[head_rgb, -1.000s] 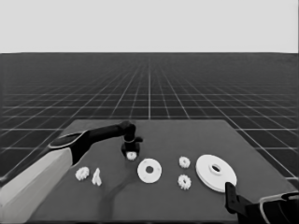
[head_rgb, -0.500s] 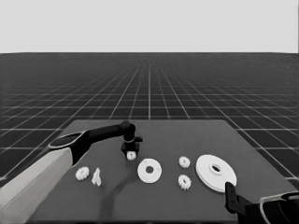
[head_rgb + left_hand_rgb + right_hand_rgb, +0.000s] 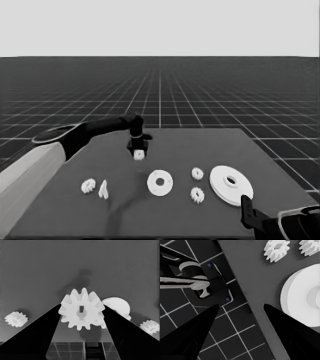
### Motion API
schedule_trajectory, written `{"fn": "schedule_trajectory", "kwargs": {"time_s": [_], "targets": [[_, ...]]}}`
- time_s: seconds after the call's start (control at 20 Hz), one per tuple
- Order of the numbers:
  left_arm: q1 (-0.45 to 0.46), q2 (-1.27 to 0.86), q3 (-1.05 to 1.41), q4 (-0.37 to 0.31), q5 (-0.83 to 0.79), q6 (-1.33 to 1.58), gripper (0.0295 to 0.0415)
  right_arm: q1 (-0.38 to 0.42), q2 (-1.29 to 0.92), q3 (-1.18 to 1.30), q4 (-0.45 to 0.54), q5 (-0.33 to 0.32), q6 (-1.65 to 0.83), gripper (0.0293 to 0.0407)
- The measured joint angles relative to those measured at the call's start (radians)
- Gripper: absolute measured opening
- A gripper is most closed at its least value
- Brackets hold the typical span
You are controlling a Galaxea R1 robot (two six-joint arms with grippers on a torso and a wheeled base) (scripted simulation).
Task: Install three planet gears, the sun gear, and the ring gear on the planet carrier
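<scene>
Gear [image 3: 82, 312] clamped in left end effector [image 3: 138, 151]; right end effector [image 3: 240, 312] (parked, mostly cut off) gapes.

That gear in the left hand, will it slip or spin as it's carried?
The gear is pinched only at its toothed rim by the left hand, so it might pivot. It looks rigid. Teeth probably resist sliding. Right hand waits, open.

left gripper [image 3: 138, 150] and held gear [image 3: 139, 155] slightly higher

No text or labels can be read.
</scene>
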Motion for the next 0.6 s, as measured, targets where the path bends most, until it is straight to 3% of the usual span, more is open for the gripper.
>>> {"fn": "schedule_trajectory", "kwargs": {"time_s": [0.15, 0.5, 0.6], "targets": [[0.01, 0.099, 0.098, 0.023, 0.021, -0.194, 0.0312, 0.0, 0.0, 0.0, 0.0, 0.0, 0.0, 0.0385], [0.012, 0.133, 0.098, 0.027, 0.026, -0.231, 0.0312, 0.0, 0.0, 0.0, 0.0, 0.0, 0.0, 0.0385], [0.106, 0.154, 0.034, 0.113, -0.016, -0.195, 0.0312, 0.0, 0.0, 0.0, 0.0, 0.0, 0.0, 0.0385]]}}
